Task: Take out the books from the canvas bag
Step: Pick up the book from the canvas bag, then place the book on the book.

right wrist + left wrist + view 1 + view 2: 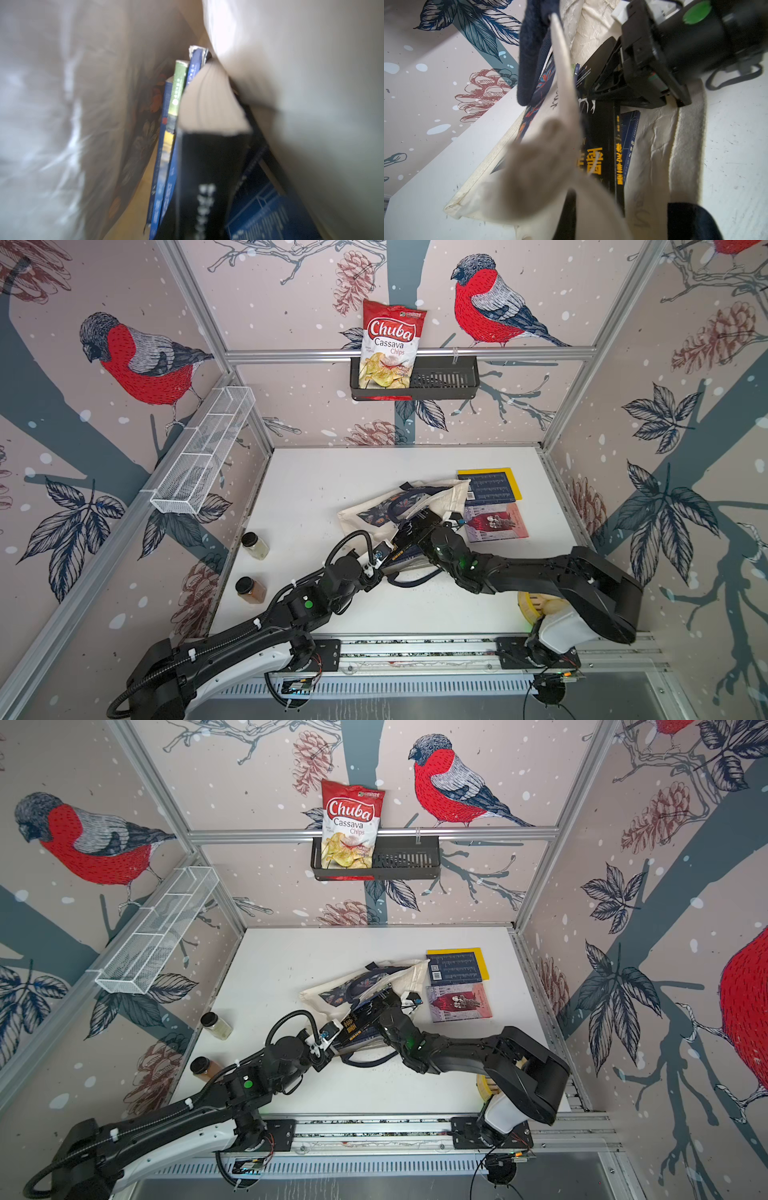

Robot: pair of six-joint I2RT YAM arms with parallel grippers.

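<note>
The cream canvas bag (365,514) (328,992) lies mid-table with its mouth toward the arms. My left gripper (384,556) (332,1033) is shut on the bag's upper cloth edge and holds it lifted. That cloth blurs across the left wrist view. My right gripper (409,526) (598,87) reaches into the mouth, shut on the end of a black book (598,135) (207,166) with orange lettering. Blue books (166,166) stand beside it inside the bag. Two books lie outside on the table, a navy-and-yellow one (490,485) and a pink-red one (494,522).
Two spice jars (255,545) (250,590) stand near the table's left edge. A chips bag (390,348) sits in a black basket (449,379) on the back wall. A white wire shelf (203,452) hangs on the left wall. A yellow round object (536,605) lies under the right arm.
</note>
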